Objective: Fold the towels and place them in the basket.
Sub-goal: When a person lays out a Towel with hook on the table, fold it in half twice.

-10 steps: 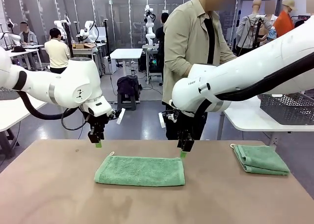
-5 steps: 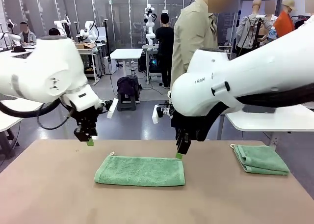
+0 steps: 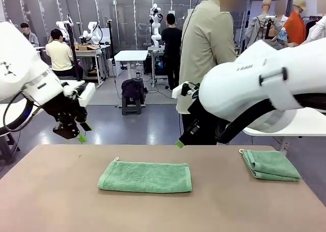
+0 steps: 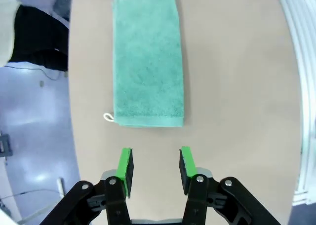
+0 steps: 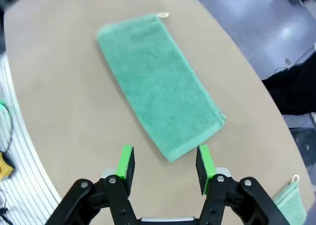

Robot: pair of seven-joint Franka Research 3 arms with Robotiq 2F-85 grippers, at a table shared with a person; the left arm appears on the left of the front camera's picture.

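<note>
Towel [image 3: 145, 177] fold: we note left gripper [image 4: 155, 158] and right gripper [image 5: 164, 161] both parted and empty. They hang above its short ends, likely poised for another fold. It lies flat mid-table [image 3: 51, 191], with a second folded towel [image 3: 270, 165] well apart.

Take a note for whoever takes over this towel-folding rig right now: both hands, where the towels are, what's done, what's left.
Left hand: open, empty, in the air off the loop end of the middle towel.
Right hand: open, empty, in the air near that towel's other end.
Middle towel: flat at the centre of the table, apparently folded once into a long strip.
Second towel: folded small, on the table's right side.
Done: one towel folded small.
Left: finish folding the strip, then put both in the basket.
</note>
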